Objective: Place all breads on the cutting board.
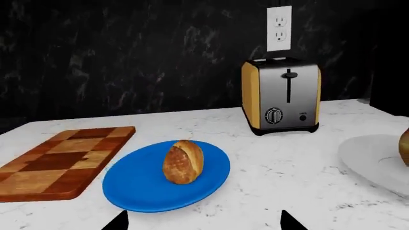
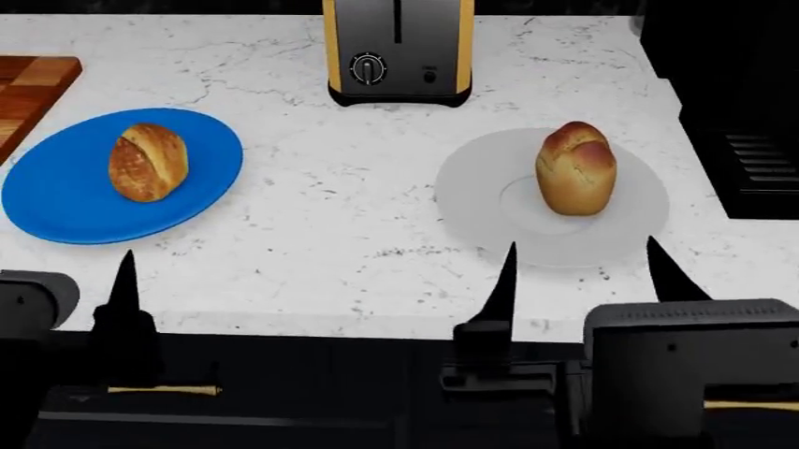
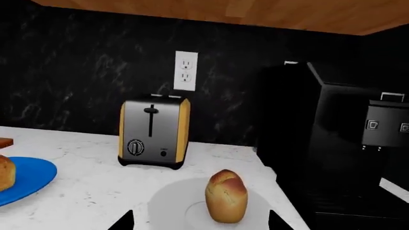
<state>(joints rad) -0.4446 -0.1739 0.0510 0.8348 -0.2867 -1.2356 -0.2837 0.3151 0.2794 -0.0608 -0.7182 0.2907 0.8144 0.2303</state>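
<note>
One golden-brown bread point(image 2: 148, 162) lies on a round blue plate point(image 2: 50, 201) at the left; it also shows in the left wrist view point(image 1: 183, 161). A second bread point(image 2: 575, 168) stands on a round white plate point(image 2: 481, 201) at the right, and shows in the right wrist view point(image 3: 225, 196). The checkered wooden cutting board point(image 1: 61, 160) lies bare to the left of the blue plate, with only its corner point(image 2: 25, 89) in the head view. My left gripper point(image 1: 204, 223) is open and empty, just in front of the blue plate. My right gripper point(image 2: 583, 267) is open and empty, just in front of the white plate.
A steel and yellow toaster point(image 2: 397, 47) stands at the back of the white marble counter, under a wall outlet point(image 1: 279, 28). A black appliance point(image 3: 332, 143) stands at the counter's right end. The counter's front edge runs just beneath both grippers.
</note>
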